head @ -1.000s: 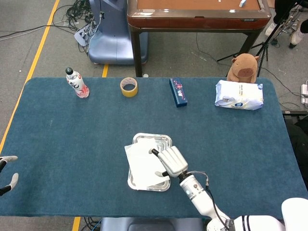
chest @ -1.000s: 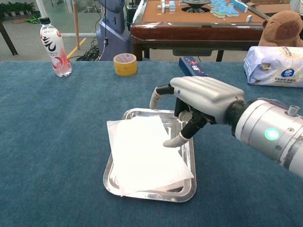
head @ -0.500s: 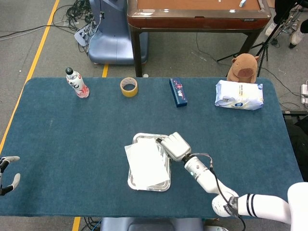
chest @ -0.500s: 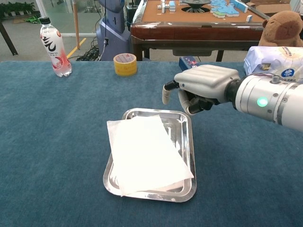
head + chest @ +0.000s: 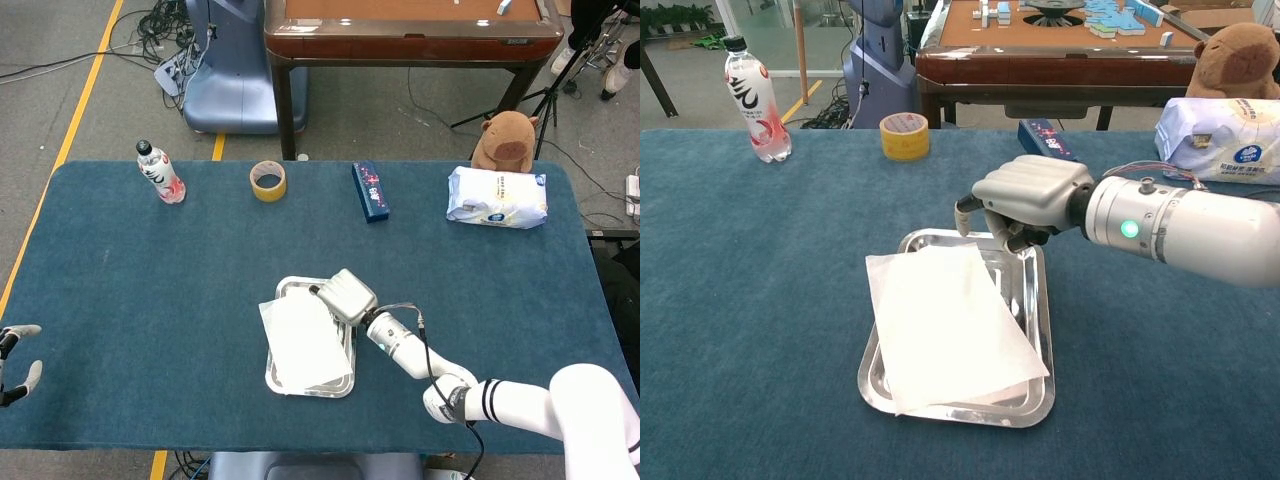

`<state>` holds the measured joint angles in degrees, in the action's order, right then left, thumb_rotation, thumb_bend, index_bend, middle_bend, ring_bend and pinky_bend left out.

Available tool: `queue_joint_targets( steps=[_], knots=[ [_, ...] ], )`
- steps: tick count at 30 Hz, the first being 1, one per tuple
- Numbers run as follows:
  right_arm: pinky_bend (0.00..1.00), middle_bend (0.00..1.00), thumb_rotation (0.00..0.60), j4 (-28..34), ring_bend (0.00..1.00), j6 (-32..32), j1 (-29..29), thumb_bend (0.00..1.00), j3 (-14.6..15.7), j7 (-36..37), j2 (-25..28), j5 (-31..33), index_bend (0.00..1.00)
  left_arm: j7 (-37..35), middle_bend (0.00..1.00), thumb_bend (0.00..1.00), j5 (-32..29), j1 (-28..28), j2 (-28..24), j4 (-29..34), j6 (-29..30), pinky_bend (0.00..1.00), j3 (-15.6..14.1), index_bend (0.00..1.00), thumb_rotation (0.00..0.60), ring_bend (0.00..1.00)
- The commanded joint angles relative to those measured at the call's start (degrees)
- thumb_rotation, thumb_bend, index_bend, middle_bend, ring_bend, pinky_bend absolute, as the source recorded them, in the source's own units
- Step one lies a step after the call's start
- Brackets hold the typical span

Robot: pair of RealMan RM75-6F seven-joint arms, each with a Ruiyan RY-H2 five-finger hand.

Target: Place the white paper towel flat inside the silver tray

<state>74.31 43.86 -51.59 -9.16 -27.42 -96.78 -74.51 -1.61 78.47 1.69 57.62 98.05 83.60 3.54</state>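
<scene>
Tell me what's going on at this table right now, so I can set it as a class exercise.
A two-armed robot is laying a white paper towel in a silver tray. The towel lies in the tray, askew, with its left edge and a corner over the rim. The right hand hovers over the tray's far end, fingers curled, holding nothing. The left hand sits idle at the table's left edge.

Paper towel (image 5: 945, 330) askew across silver tray (image 5: 1030, 300)

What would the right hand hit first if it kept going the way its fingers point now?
Probably the far rim of the silver tray: the right hand hangs over that end, fingers curled down and leftward. Its height above the tray is hard to judge.
</scene>
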Motion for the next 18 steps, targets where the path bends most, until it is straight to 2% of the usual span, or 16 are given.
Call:
queue_joint_targets(
  steps=[1,18],
  knots=[
    [1.0,1.0,0.6,-1.8,1.0,0.6,-0.7,1.0,0.7,1.0,-1.6,-1.4,0.32,-0.1,0.31,0.38,0.0,0.0,-0.1,0.0,-0.1,0.4,0.0,0.29,0.6,0.23],
    [1.0,1.0,0.6,-7.5,1.0,0.3,-2.3,1.0,1.5,1.7,-6.5,-1.1,0.32,-0.9,0.31,0.38,0.2,-0.3,-0.5,0.2,0.4,0.4,0.0,0.29,0.6,0.23]
  ],
)
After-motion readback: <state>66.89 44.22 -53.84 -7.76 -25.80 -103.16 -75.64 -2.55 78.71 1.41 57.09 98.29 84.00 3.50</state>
